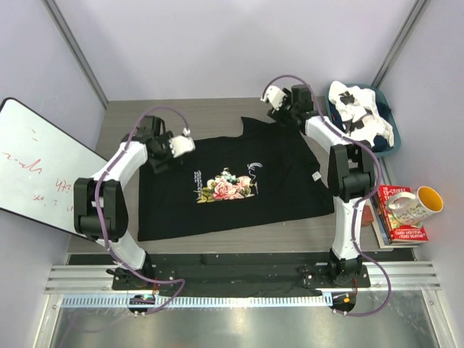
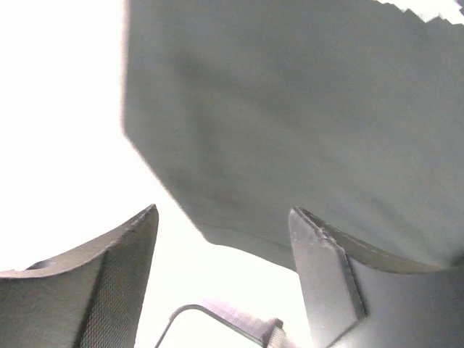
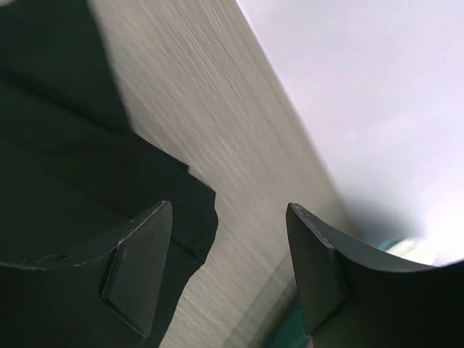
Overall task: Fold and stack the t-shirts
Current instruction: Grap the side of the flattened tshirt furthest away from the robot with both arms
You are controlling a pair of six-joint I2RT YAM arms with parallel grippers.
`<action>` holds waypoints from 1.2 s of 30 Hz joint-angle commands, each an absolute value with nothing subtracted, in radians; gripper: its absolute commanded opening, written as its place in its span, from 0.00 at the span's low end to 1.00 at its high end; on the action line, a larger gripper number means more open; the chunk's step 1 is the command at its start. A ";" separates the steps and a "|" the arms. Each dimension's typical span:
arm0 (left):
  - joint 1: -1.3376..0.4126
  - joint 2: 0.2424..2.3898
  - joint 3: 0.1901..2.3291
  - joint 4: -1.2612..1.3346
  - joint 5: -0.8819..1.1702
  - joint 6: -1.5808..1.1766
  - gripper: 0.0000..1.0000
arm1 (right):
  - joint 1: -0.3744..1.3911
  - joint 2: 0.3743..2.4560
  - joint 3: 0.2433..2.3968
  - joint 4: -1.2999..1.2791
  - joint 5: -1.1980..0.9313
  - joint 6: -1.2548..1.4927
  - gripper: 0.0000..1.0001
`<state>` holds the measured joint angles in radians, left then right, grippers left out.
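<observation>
Across the middle of the worktop (image 1: 217,116) the black t-shirt (image 1: 232,185) lies spread flat, with its pink-rose print and white script facing up and a peak of cloth pointing toward the far edge. The left gripper (image 2: 223,217) hangs over the shirt's far-left corner. Its jaws stand released with nothing between the fingers (image 2: 119,283). The left wrist view shows only a dull grey surface beyond them beside heavy white glare, and I cannot tell whether that surface is cloth or wood. The right gripper (image 3: 228,210) sits near the shirt's far-right corner, close to the far edge of the worktop. Its jaws are likewise released and grasp nothing. In the right wrist view bare wood grain shows through the gap, and a dark rounded edge of the shirt runs under one finger, though I cannot tell if they touch. At the far-right corner the white t-shirt with black patches (image 1: 359,112) sits crumpled in a blue-teal tray (image 1: 382,94), well apart from the black one. Along the right edge a stack of books (image 1: 402,225) carries a patterned mug (image 1: 417,205) with a yellow inside. A whiteboard (image 1: 36,167) with red scribbles leans off the left edge.
</observation>
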<state>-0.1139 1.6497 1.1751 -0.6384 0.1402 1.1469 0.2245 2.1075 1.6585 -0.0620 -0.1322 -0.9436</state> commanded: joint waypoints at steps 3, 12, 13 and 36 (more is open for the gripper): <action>-0.069 1.817 1.497 -0.650 0.144 0.740 0.83 | 0.134 2.302 1.977 -0.320 -0.143 -0.509 0.70; -0.018 1.959 1.735 -0.843 0.328 0.733 0.91 | 0.017 2.506 2.237 -0.410 -0.353 -0.163 0.72; -0.018 1.979 1.741 -0.883 0.331 0.756 0.91 | 0.014 2.508 2.237 -0.408 -0.397 -0.149 0.73; 0.098 2.357 2.150 -1.135 0.360 0.877 0.85 | -0.028 2.470 2.157 -0.434 -0.646 -0.089 0.67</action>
